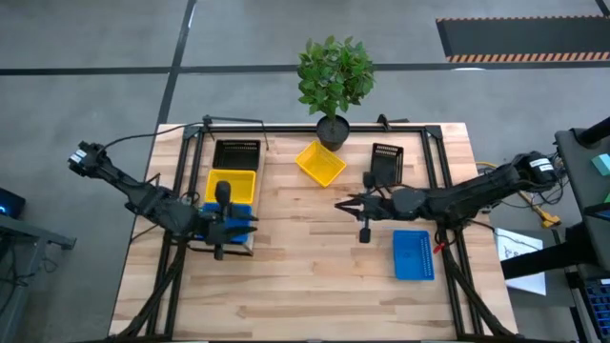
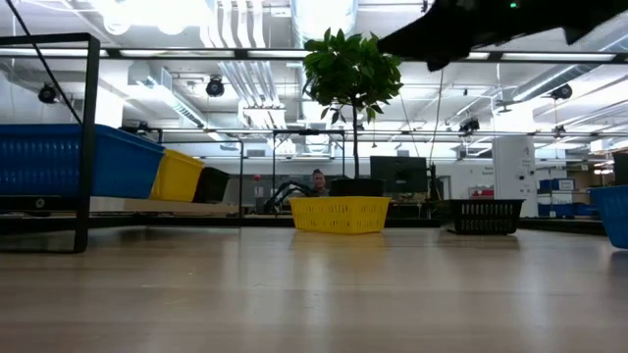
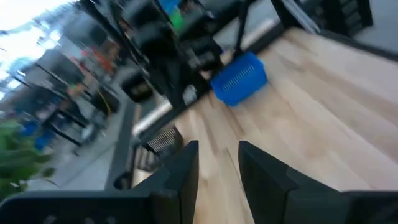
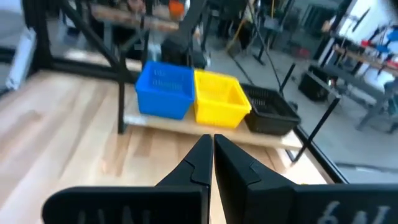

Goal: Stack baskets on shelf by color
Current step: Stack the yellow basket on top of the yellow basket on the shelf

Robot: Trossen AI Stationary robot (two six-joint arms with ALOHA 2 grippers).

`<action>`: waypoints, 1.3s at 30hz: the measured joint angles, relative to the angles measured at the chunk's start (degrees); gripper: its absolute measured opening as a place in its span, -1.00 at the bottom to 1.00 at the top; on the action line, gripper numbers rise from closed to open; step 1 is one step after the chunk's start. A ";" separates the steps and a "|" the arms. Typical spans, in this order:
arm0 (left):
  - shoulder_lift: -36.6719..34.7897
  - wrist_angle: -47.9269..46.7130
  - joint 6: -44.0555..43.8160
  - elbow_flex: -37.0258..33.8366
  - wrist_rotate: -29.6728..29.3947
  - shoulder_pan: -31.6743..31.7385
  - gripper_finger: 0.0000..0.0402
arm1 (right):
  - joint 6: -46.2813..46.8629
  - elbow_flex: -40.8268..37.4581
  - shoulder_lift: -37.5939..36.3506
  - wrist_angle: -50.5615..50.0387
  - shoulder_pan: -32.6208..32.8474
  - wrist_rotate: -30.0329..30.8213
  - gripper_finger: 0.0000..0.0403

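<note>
The shelf (image 4: 180, 126) stands on the table's left side. On it sit a black basket (image 1: 236, 152), a yellow basket (image 1: 232, 180) and a blue basket (image 1: 242, 217), each on its base; whether any is a stack I cannot tell. Three loose baskets rest on the tabletop: yellow (image 1: 320, 164), black (image 1: 385, 164) and blue (image 1: 413, 255). My left gripper (image 3: 217, 167) is open and hovers over the shelf's blue and yellow baskets. My right gripper (image 4: 212, 155) is shut, raised over the table's middle and pointing toward the shelf.
A potted plant (image 1: 333, 86) stands at the far edge between the loose yellow and black baskets. A black metal frame (image 1: 315, 127) runs along the table's far edge and sides. Bare planks (image 1: 305, 276) stretch across the near half of the table.
</note>
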 joint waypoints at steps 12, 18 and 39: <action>-12.55 18.80 1.94 -13.35 -19.26 0.04 -0.52 | 4.64 18.30 12.42 -25.41 -7.18 -0.04 -0.96; -16.29 25.38 6.86 -13.93 -19.37 0.02 -0.52 | 6.84 27.17 18.93 -35.82 -11.33 -0.04 -0.95; -16.70 25.50 2.82 -15.24 -19.25 -0.02 -0.52 | 1.86 40.15 35.42 -52.08 -20.88 -3.50 -0.03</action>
